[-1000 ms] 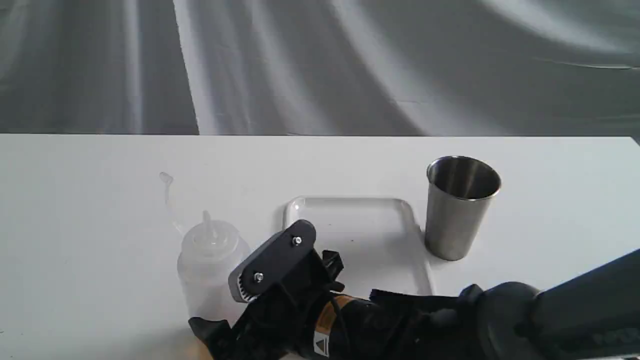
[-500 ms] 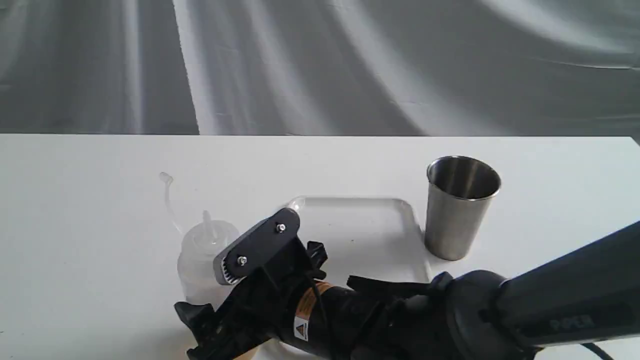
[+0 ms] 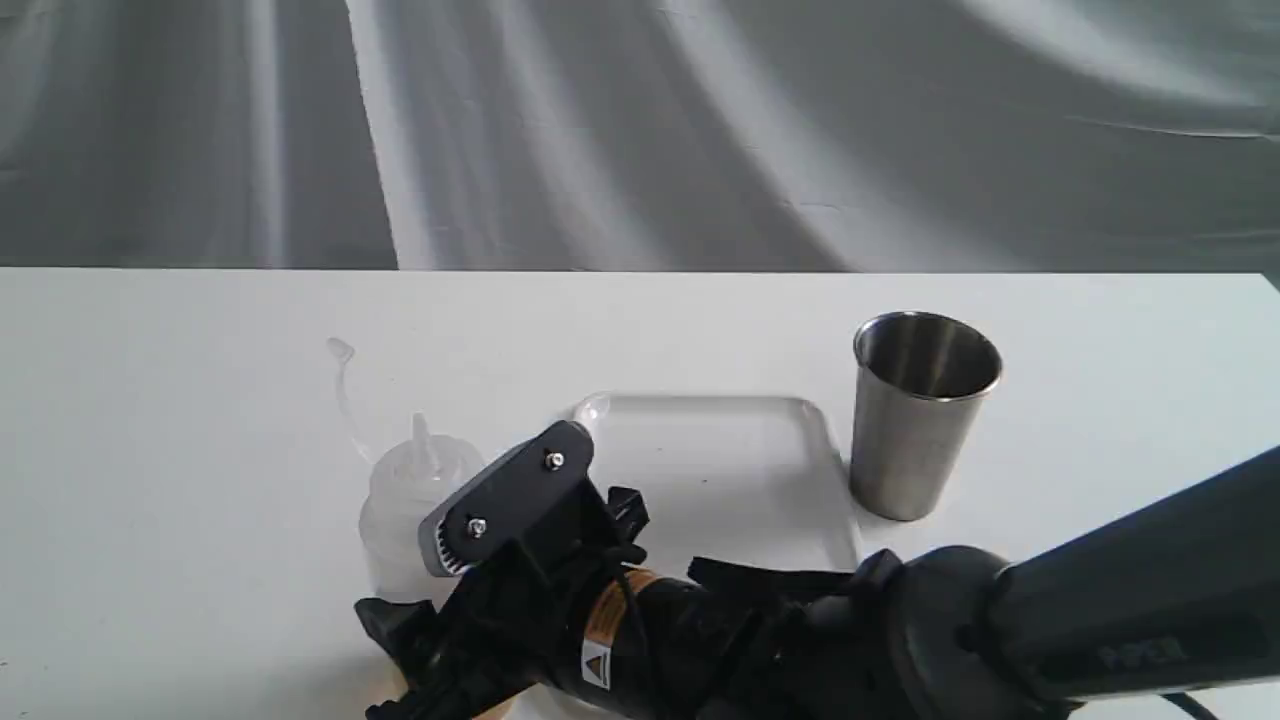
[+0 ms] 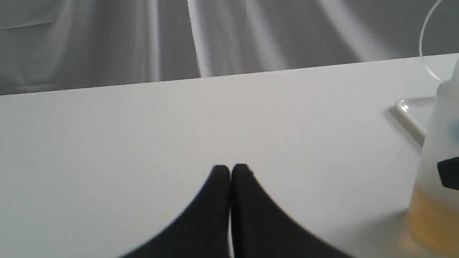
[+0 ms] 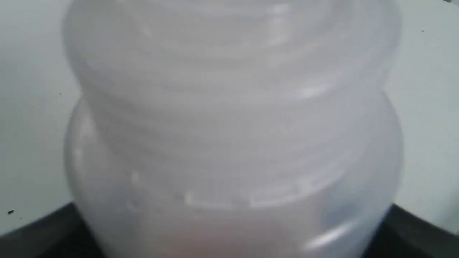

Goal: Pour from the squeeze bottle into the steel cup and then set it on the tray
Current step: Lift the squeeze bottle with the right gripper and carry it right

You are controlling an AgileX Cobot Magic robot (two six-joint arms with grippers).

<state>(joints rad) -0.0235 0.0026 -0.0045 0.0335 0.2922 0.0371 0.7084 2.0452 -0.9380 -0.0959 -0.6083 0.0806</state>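
The squeeze bottle [image 3: 405, 500] stands upright at the table's front left, amber liquid at its base [image 4: 432, 218], its cap strap curling up behind. My right gripper [image 3: 420, 590] reaches across from the right and is shut on the bottle's lower body; in the right wrist view the bottle [image 5: 229, 125] fills the frame between black fingers [image 5: 39, 229]. The white tray [image 3: 740, 480] lies just right of the bottle. Beyond the tray's right edge the steel cup [image 3: 922, 415] stands upright. My left gripper [image 4: 229, 172] is shut on nothing, high over bare table left of the bottle.
The right arm [image 3: 1000, 630] lies across the front right, covering the tray's near edge. The white table [image 3: 150, 450] runs back to a grey cloth backdrop [image 3: 640, 130]. The tray's corner [image 4: 408, 114] shows behind the bottle in the left wrist view.
The right gripper slid left around the bottle over the last second. In the last half second the bottle's nozzle and strap shifted slightly up and to the right.
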